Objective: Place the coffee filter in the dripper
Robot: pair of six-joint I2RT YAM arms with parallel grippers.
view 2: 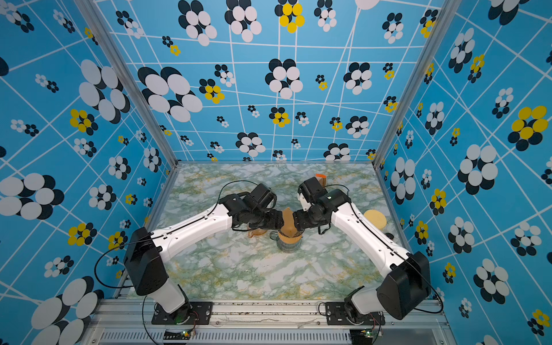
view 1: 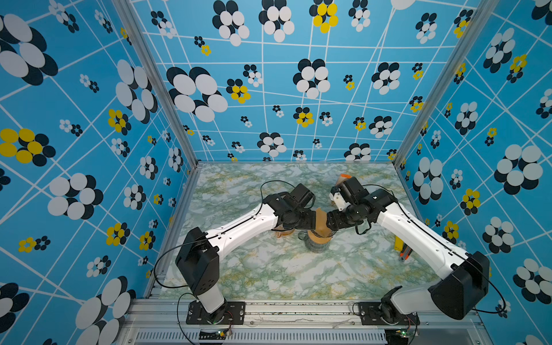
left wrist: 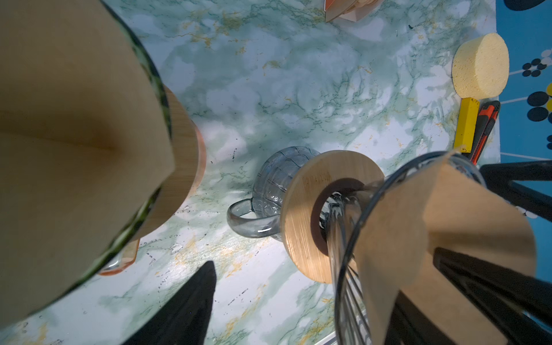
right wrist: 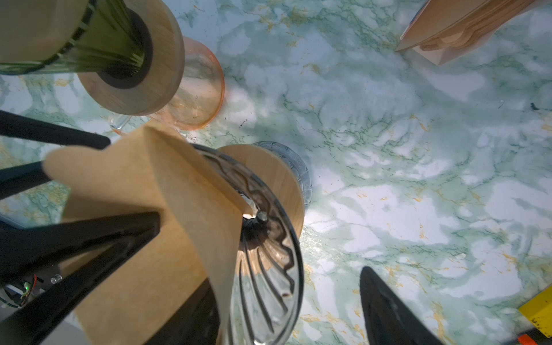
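The brown paper cone coffee filter (right wrist: 143, 191) stands at the middle of the green-marbled table (view 1: 268, 274), its tip down in the clear ribbed glass dripper with the pale wooden collar (right wrist: 268, 268), most of the paper leaning out above the rim, not yet seated. The left gripper (view 1: 312, 221) and the right gripper (view 1: 331, 221) flank it with jaws parted, nothing pinched as far as shows. The paper looks feather-light, limp and easily creased, so a gentle pinch at its upper edge seems best, sparing the fragile, likely top-heavy glass perched on the grey glass mug (left wrist: 274, 179).
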